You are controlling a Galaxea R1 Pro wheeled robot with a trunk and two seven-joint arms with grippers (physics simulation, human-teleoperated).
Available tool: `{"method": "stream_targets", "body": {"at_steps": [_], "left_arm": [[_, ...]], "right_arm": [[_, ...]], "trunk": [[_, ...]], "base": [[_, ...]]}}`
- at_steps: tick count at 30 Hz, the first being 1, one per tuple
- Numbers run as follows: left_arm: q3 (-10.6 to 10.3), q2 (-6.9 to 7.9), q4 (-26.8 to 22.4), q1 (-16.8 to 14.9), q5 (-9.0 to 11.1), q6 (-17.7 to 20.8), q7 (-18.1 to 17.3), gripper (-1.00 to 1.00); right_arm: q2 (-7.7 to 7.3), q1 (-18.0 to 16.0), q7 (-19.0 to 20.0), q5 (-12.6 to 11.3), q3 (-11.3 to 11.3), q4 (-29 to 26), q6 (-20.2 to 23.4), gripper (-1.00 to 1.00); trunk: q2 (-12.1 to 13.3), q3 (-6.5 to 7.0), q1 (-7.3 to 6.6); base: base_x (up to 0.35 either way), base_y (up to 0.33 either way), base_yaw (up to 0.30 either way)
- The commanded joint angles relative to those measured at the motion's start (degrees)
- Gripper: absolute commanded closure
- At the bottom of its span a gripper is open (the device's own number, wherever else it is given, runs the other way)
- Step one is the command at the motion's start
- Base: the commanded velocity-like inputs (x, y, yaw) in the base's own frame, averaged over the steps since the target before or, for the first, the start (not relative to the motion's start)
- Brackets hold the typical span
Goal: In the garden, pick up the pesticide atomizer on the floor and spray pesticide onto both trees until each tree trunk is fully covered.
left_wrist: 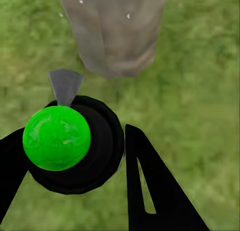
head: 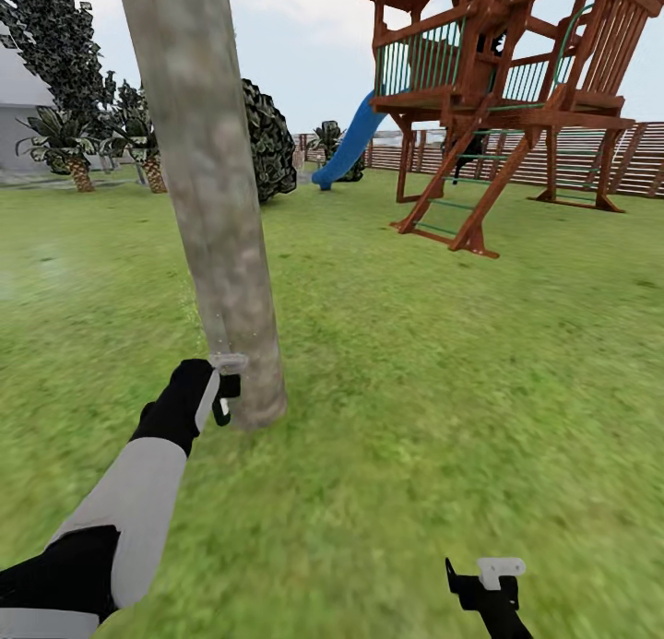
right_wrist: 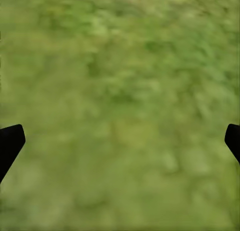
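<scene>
Spraying the first trunk, near its base. My left jaws point(left_wrist: 75, 156) are clamped on the pesticide atomizer point(left_wrist: 67, 141), seen from the left wrist as a bright green ball seated in a black round body, with its grey nozzle point(left_wrist: 65, 86) aimed at the foot of the tree trunk point(left_wrist: 117, 36). In the head view the left jaws point(head: 221, 390) sit just beside the trunk point(head: 207, 187) low down, close above the lawn point(head: 415, 390); pale flecks show on and near the bark, which I judge to be spray.

To do this step well, I would keep the nozzle square to the bark and near it, then sweep slowly up the column, since only the lower part lies within the cone now. The far side is hidden from me, so I judge the base must circle the trunk for full cover. The grip should not loosen while the arm rises.

My right jaws point(right_wrist: 120, 141) stand wide apart, holding nothing, hanging over grass. A wooden play tower point(head: 498, 86) with a blue slide point(head: 350, 146) stands well apart.
</scene>
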Motion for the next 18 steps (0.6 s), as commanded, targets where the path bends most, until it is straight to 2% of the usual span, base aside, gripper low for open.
{"method": "stream_targets", "body": {"at_steps": [1, 3, 5, 6, 9, 12, 16, 18], "left_arm": [[0.09, 0.35, 0.04, -0.09, 0.18, 0.08, -0.04, 1.00], [0.32, 3.55, 0.18, -0.13, 0.28, 0.16, -1.44, 1.00], [0.23, 5.20, 0.08, -0.01, 0.08, 0.16, -3.83, 1.00], [0.03, 5.44, -0.20, 0.25, -0.07, 0.13, -4.42, 1.00], [-0.24, 4.75, -0.62, 0.38, -0.20, 0.09, -5.04, 1.00], [-1.81, 2.93, -0.70, -0.14, -0.24, 0.52, -4.99, 1.00], [-2.51, 3.11, -0.97, -0.20, -0.31, 1.98, -4.96, 1.00], [-2.42, 3.57, -3.27, -0.32, -0.32, 3.78, -5.00, 1.00]], "right_arm": [[0.00, -0.01, 0.00, -0.01, 0.00, 0.00, 0.00, -1.00], [0.01, 0.00, 0.00, -0.01, 0.00, 0.00, 0.00, -1.00], [0.01, 0.00, 0.00, -0.02, 0.00, 0.00, 0.00, -1.00], [0.01, 0.00, -0.02, 0.00, 0.00, 0.00, 0.00, -1.00], [0.01, -0.01, -0.05, 0.01, 0.00, 0.00, 0.00, -1.00], [0.01, 0.03, -0.03, 0.01, 0.00, 0.00, 0.00, -1.00], [0.01, -0.01, -0.06, 0.05, 0.00, 0.00, 0.00, -1.00], [0.01, 0.00, -0.06, 0.04, 0.00, 0.00, 0.00, -1.00]], "trunk": [[0.00, 0.00, 0.00], [0.00, 0.00, 0.00], [0.00, 0.00, 0.00], [0.00, 0.00, 0.00], [0.00, 0.00, 0.00], [0.00, 0.00, 0.00], [0.00, 0.00, 0.00], [0.00, 0.00, 0.00]], "base": [[0.000, 0.000, 0.000], [0.000, 0.000, 0.000], [0.000, 0.000, 0.000], [0.000, 0.000, 0.000], [0.019, 0.000, 0.000], [0.219, 0.000, 0.000], [0.058, 0.000, 0.000], [0.005, 0.000, 0.000]]}}
